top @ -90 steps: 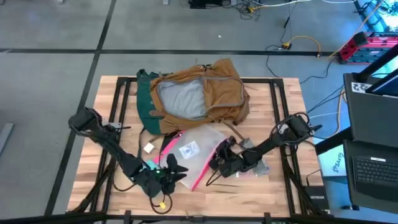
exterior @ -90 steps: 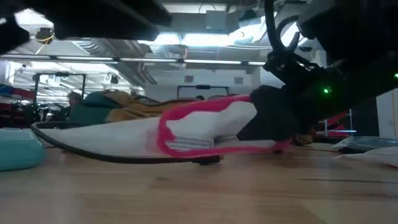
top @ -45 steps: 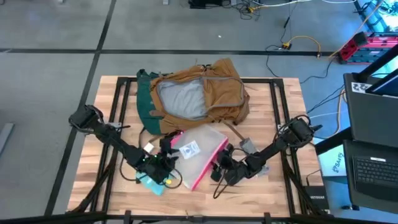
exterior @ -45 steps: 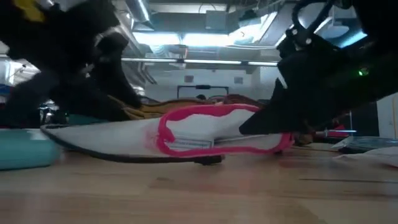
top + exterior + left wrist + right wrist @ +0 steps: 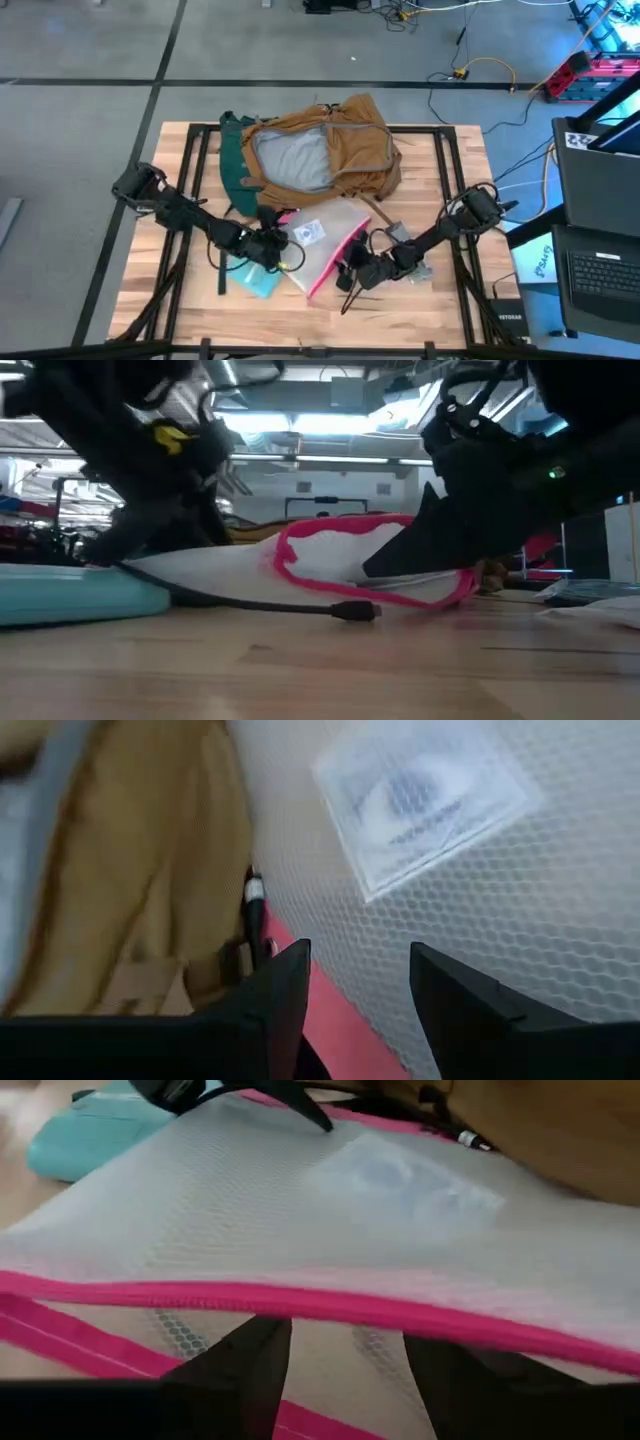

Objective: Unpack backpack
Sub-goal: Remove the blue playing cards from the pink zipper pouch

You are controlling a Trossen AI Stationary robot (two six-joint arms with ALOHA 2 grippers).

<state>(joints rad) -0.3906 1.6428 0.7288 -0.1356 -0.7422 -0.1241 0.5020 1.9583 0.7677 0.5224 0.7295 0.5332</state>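
You have one pouch (image 5: 322, 247) lying in front of one backpack (image 5: 318, 155), one teal case (image 5: 256, 280) beside it. Left gripper (image 5: 274, 241) and right gripper (image 5: 352, 272) both spread wide at its edges.

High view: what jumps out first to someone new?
The clear mesh zip pouch with hot-pink edging lies mid-table, with the left hand and right hand at opposite edges of it, both open. Behind it, the large tan-brown fabric backpack lies unzipped, grey lining showing. A flat teal case lies under the left arm.
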